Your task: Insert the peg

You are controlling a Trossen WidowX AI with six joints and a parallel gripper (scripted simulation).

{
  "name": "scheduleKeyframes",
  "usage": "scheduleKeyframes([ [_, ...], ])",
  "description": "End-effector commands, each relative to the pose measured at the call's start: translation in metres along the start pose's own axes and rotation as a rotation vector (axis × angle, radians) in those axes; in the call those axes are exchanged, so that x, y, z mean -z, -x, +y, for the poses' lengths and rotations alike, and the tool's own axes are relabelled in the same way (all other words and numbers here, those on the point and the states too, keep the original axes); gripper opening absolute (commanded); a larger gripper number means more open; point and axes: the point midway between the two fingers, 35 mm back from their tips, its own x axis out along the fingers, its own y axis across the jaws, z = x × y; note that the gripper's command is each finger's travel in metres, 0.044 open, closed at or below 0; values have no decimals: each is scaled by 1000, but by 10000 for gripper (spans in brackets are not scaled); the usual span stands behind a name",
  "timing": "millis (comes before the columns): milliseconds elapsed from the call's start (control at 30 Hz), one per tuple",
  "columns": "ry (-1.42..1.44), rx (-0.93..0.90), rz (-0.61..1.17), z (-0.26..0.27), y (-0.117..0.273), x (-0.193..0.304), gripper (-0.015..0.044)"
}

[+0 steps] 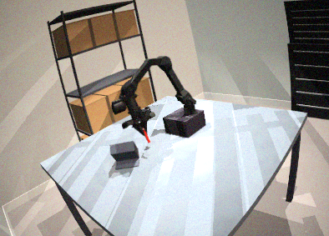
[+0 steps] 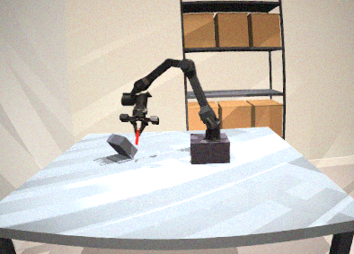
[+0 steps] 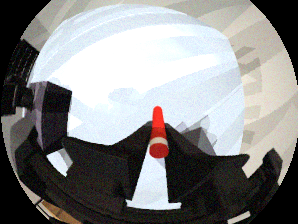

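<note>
The red peg looks round, with a pale band near its top in the wrist view. My gripper is shut on the peg and holds it above the table. The peg's lower end points down and is free, tilted a little in the top view. The grey sloped panel stands beside the peg, to its left in the top and exterior views. In the wrist view the panel is partly hidden behind the right finger. I cannot make out its hole.
The arm's dark base block stands on the table, right of the gripper in the top and exterior views. A shelf rack with brown boxes stands behind the table. Striped light and shadow cross the tabletop.
</note>
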Motion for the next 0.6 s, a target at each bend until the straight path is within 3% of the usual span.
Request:
scheduleKeyframes([
  [0,-37,14,-16,-3,3,6,0],
  [567,-148,69,-66,-8,16,27,0],
])
